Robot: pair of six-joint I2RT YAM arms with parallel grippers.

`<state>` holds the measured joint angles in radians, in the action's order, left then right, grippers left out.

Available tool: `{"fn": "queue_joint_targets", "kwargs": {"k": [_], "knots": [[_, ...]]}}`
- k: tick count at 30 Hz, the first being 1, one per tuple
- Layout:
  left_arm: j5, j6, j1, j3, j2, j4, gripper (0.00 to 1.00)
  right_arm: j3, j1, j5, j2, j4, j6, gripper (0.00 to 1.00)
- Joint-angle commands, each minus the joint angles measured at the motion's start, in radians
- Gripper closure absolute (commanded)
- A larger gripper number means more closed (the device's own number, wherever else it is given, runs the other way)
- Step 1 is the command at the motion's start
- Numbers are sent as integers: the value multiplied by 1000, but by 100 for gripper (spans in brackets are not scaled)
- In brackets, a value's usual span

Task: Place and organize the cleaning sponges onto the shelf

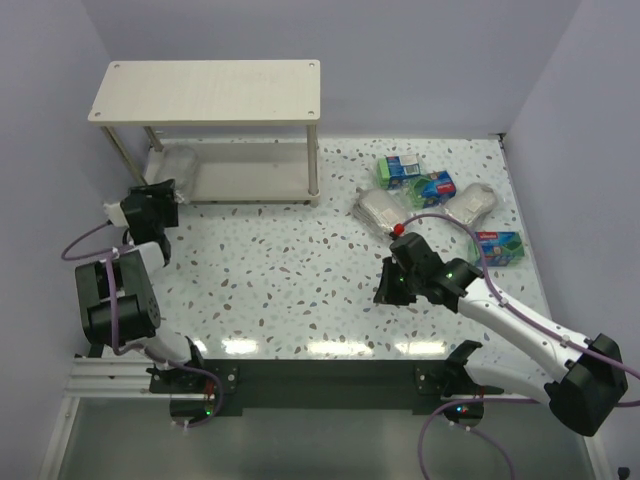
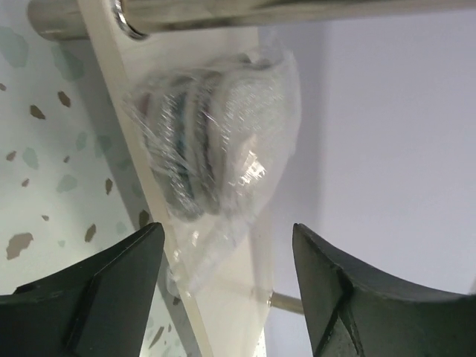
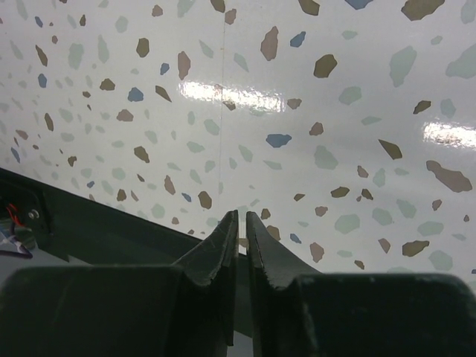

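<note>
My left claw (image 2: pixel 227 230) is spread with 1 scourer (image 2: pixel 208 141) just ahead on the shelf (image 1: pixel 250 180), so I'd back straight out without snagging it, while my right claw (image 3: pixel 238 223) idles pressed together.

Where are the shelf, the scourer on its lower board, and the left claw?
shelf (image 1: pixel 205 90): top view, middle of upper board.
scourer (image 2: pixel 208 141): left wrist view, centre of the wrapped pad.
left claw (image 2: pixel 225 242): left wrist view, midway between fingertips.
</note>
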<state>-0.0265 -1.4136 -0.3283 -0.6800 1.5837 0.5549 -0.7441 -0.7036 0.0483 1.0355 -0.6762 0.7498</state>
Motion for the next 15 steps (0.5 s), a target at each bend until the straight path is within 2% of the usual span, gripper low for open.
{"fn": "queue_joint_targets", "kwargs": {"k": [1, 5, 8, 9, 14, 15], "knots": [[-49, 39, 12, 42, -115, 54, 24, -18, 6, 16, -14, 15, -15, 87], [-105, 79, 20, 109, -244, -22, 20, -34, 9, -40, -19, -9, -20, 80], [-179, 145, 21, 168, -359, -81, 18, -63, 32, -45, 14, -5, -36, 66], [-209, 210, 23, 169, -381, -148, 17, -89, 53, -45, 27, -2, -58, 60], [-436, 369, 25, 252, -519, -225, 17, -190, 174, -91, 145, 53, -121, 44], [-456, 414, 28, 266, -557, -268, 16, -240, 214, -114, 199, 69, -148, 36]]}}
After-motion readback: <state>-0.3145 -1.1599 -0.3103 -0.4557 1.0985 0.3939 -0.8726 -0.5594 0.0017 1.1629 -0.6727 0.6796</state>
